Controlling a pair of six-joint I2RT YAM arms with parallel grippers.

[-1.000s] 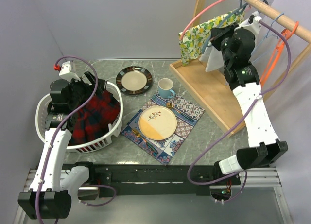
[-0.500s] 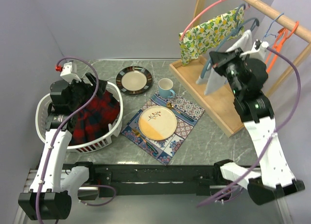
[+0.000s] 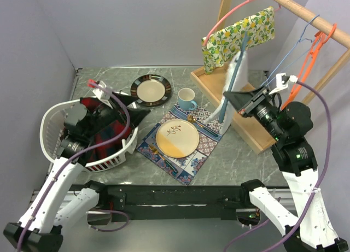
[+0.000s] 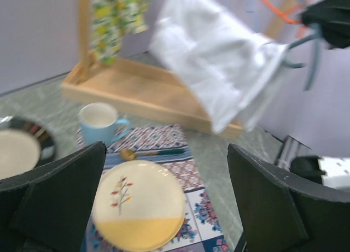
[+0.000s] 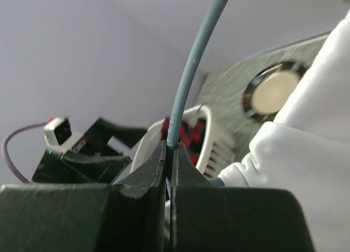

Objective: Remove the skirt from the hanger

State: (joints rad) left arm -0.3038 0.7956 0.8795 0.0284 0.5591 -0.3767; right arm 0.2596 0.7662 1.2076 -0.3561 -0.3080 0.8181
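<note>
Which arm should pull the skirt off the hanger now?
Left: the left gripper is open, empty, facing the skirt; the right gripper is shut on the hanger, holding it up.

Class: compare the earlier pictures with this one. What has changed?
The right gripper, shut on the blue hanger, has pulled it and the white skirt off the rail toward mid-table. The open left gripper rose from the basket. Yellow plate, mug, placemat stayed.
</note>
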